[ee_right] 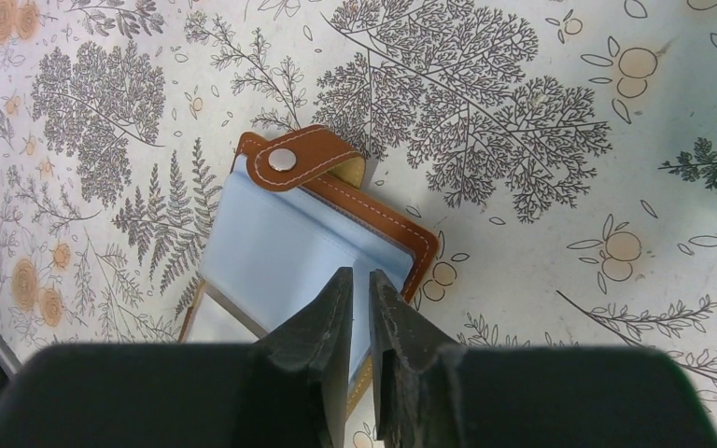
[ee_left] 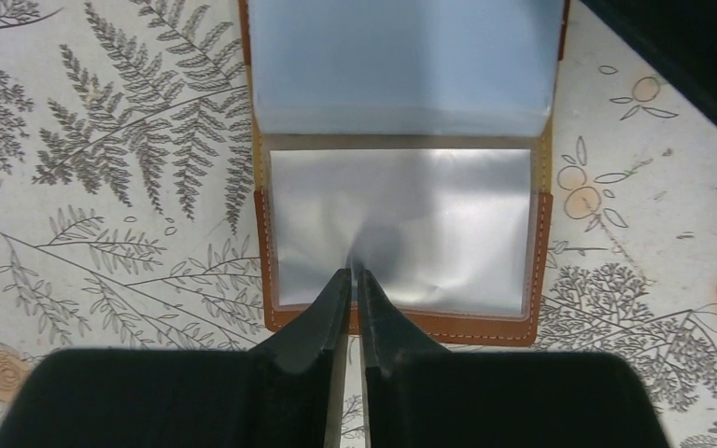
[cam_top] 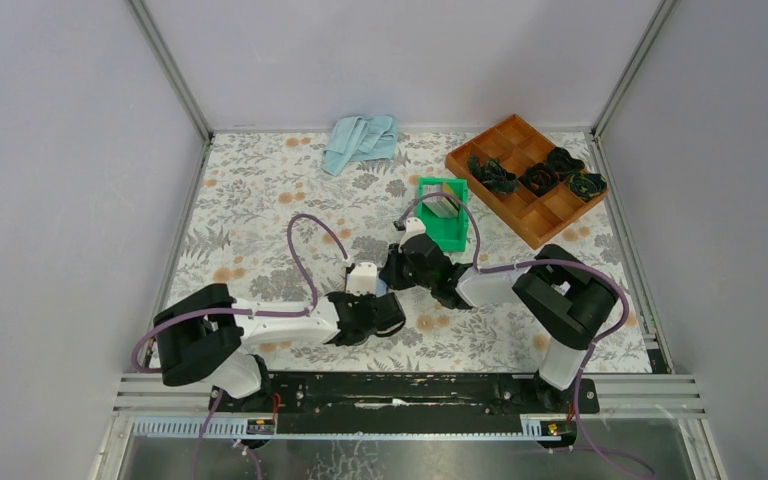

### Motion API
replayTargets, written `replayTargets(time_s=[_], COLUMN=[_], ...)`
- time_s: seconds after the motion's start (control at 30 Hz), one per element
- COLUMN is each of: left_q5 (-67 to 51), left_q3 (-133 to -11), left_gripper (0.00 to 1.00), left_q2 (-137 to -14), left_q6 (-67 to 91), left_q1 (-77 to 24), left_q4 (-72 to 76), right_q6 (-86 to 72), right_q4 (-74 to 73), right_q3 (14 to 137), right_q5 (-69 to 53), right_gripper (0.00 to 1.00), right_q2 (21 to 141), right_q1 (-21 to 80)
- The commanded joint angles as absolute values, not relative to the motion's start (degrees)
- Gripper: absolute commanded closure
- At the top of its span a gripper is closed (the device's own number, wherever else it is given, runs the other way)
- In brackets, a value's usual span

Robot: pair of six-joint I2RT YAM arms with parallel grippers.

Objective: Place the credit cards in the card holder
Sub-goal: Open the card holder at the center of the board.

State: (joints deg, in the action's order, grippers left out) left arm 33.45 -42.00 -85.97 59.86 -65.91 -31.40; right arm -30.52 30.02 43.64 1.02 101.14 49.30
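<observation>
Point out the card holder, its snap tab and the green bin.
card holder (ee_left: pixel 401 329): left wrist view, brown leather bottom edge.
snap tab (ee_right: pixel 285 160): right wrist view, on the metal snap.
green bin (cam_top: pixel 452 238): top external view, its near wall.

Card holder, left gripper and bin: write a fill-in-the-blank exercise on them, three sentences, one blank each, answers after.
1. The card holder lies ___ on the flowered table, its snap tab unfastened.
2. The left gripper is ___ on a clear sleeve at the holder's edge.
3. The bin beside the wooden tray is ___ in colour.

Missing words: open; shut; green.
</observation>
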Motion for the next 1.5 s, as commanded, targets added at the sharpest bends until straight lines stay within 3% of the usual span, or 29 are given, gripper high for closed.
replayTargets(time_s=[0.0,1.47], left_q5=[36.2,40.3], left_q3=[-42.1,-42.9], left_gripper=[0.87,0.87], left_q2=[-86.1,-86.3], left_q6=[58.7,53.8], left_q1=[-65.5,-58.8], left_q4=[-37.1,-33.7], right_q6=[-28.6,-27.7], right_q4=[31.7,34.3], right_q3=[43.9,46.0], right_q5=[1.7,-7.8], right_gripper=[0.80,0.75], right_q2=[98.8,100.0], right_q1=[49.8,51.1])
